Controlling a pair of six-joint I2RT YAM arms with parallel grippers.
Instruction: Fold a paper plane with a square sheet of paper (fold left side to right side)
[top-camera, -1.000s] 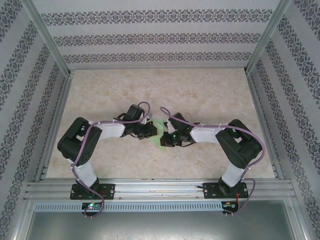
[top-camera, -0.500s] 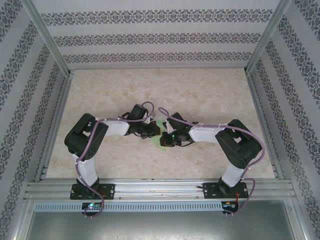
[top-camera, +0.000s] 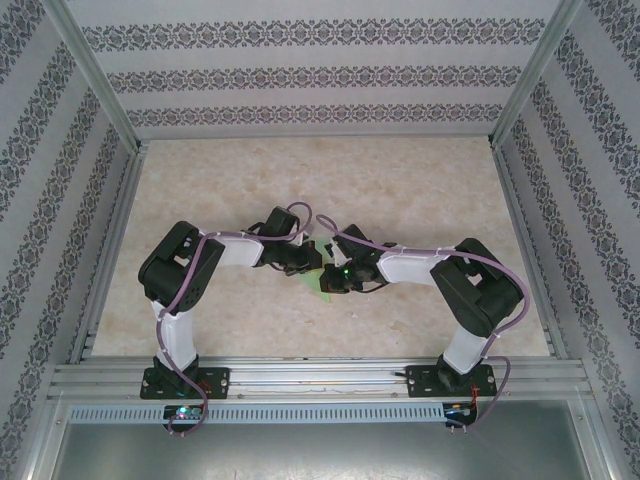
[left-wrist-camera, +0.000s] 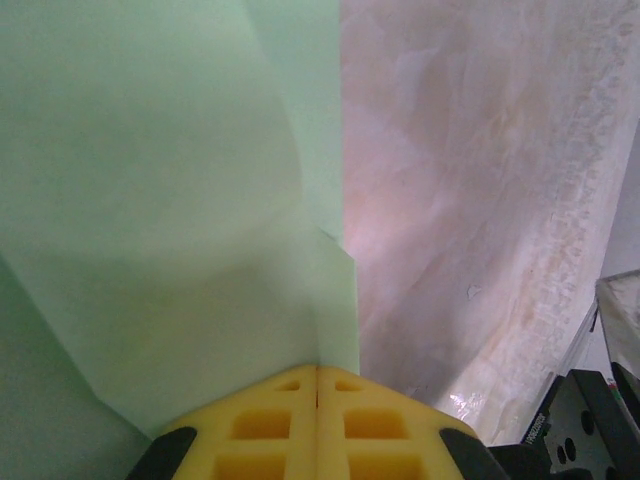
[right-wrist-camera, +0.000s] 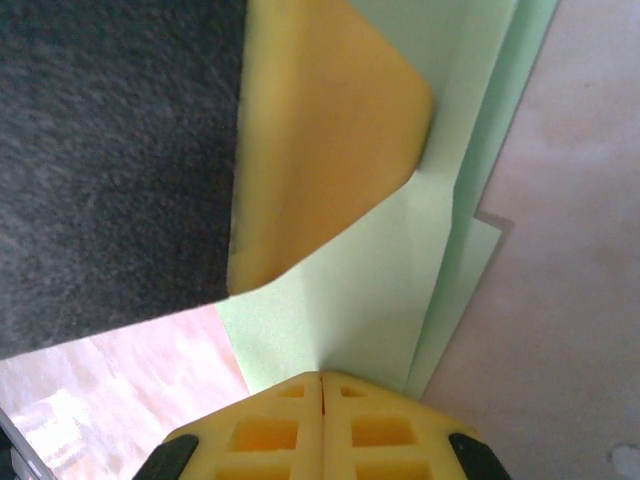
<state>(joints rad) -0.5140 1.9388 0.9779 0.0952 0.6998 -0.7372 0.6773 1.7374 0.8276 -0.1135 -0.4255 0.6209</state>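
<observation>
The light-green sheet of paper (top-camera: 324, 287) is a creased, layered angular shape at the table's middle, held down by both grippers. I cannot tell whether it has the paper plane's dart form. My left gripper (top-camera: 310, 268) comes in from the left, its yellow fingers shut on the paper's edge (left-wrist-camera: 318, 368); the paper (left-wrist-camera: 150, 200) covers the left half of that view. My right gripper (top-camera: 332, 277) comes in from the right, shut on a lower edge (right-wrist-camera: 322, 376) of the stacked folds (right-wrist-camera: 400, 270). The left gripper's yellow finger (right-wrist-camera: 320, 130) presses the paper just above.
The beige marbled table (top-camera: 400, 190) lies open around the arms. Patterned walls with metal frame posts (top-camera: 95, 75) close in the back and both sides. An aluminium rail (top-camera: 320, 380) with both arm bases runs along the near edge.
The left arm's elbow has swung right and forward, bringing its wrist a little closer to the paper. The right arm and the paper have hardly moved. Both grippers stay shut.
</observation>
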